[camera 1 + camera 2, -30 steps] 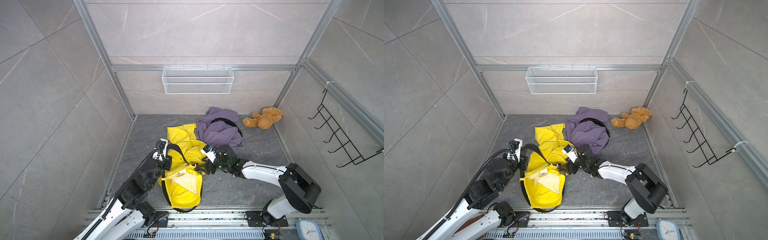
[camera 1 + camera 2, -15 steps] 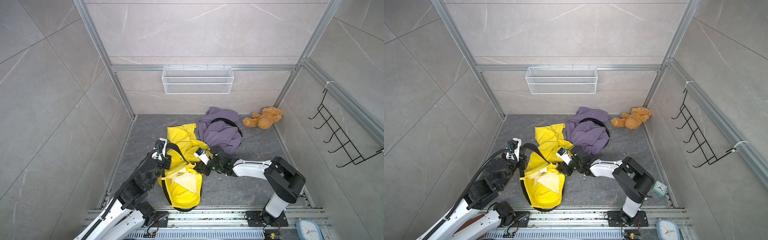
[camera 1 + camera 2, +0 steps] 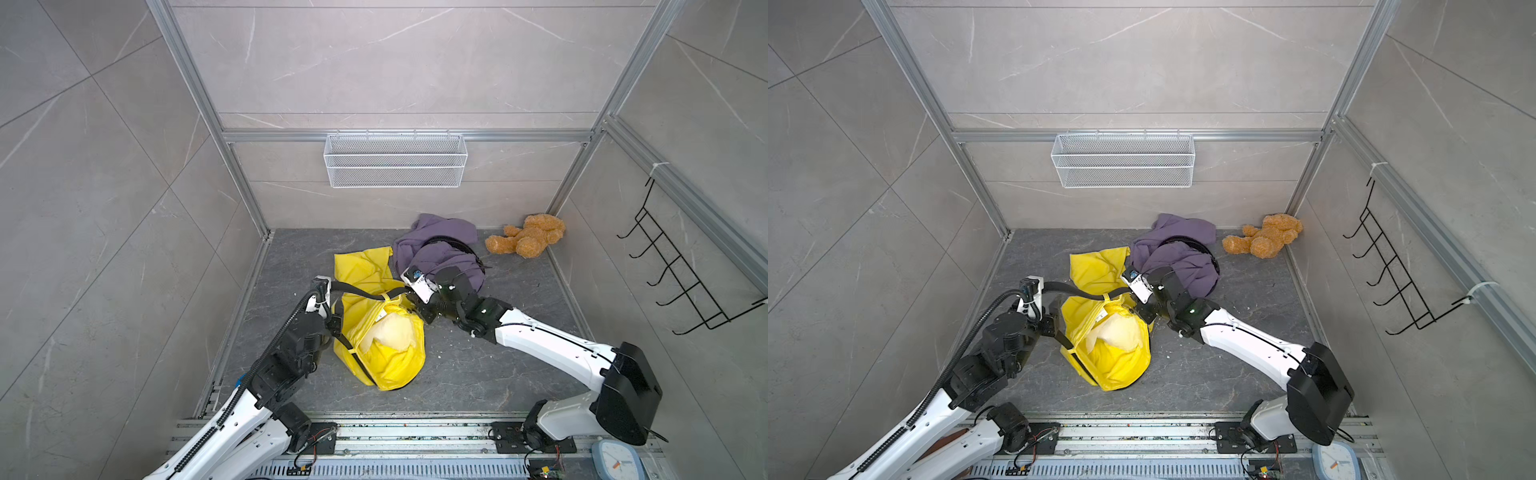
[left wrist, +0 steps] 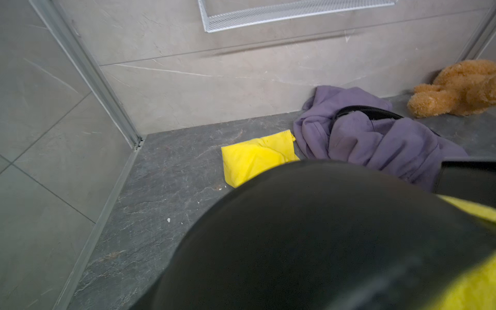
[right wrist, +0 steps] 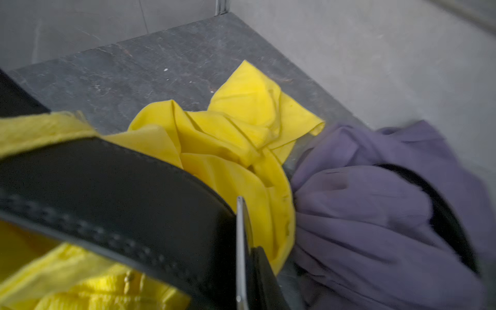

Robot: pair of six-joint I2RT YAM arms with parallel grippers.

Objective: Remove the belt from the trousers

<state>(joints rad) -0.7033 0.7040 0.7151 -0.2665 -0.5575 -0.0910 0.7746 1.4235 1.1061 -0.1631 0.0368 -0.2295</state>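
The black belt [image 3: 365, 292] is threaded round the waistband of the yellow trousers [image 3: 390, 365], which are crumpled on the dark stone-patterned floor [image 3: 478, 374] between the two arms. Its free stretch is held up in a shallow arch, with the long axis running across the scene from the left gripper [image 3: 332, 309] to the right gripper [image 3: 415, 305]. The rest is looped down the waistband's side.

The right gripper is pinched on the strap beside a thin metal edge [image 5: 241, 249]. Whether the left gripper is spread cannot be told.

A second ago the strap sloped down steeply from the left gripper. It now lies nearly level, and the right gripper is found farther from the base rail.

The strap is smooth and leather-like with a stitched border. The trousers are thin, creased cloth with a pale lining.
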